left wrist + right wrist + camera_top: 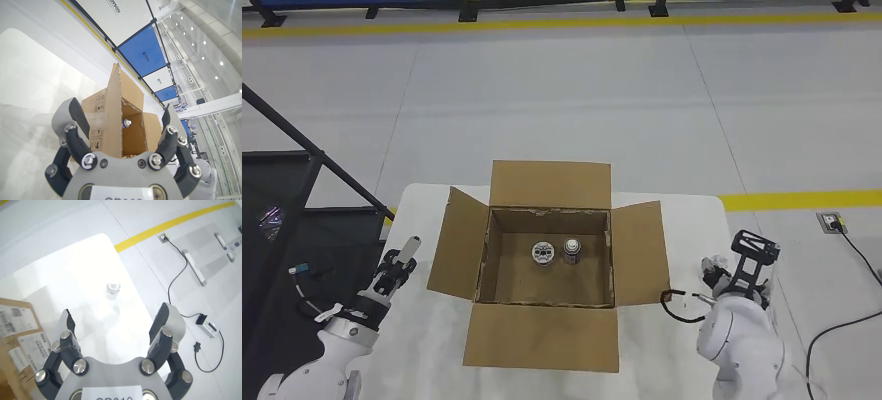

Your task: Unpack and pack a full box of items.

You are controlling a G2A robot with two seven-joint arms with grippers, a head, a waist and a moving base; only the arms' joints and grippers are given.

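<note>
Packing looks to us the step in hand: the box (550, 185) sits open in the middle of the table (692, 215), all four flaps spread. We count two cans upright on its floor, side by side: a wide can (543, 252) and a slim spray can (572, 250). A third can (113, 291) stands out on the table, beyond the right flap, so we judge two items in and one to go. The left gripper (122, 106) hangs beside the left flap, jaws spread and empty. The right gripper (115, 310) hovers near the third can, likewise released, with nothing between its pads. Next, we think, the right arm must close on the third can, rise over a flap and put it in the box without tipping its neighbours. We count one box, three cans and two grippers.
</note>
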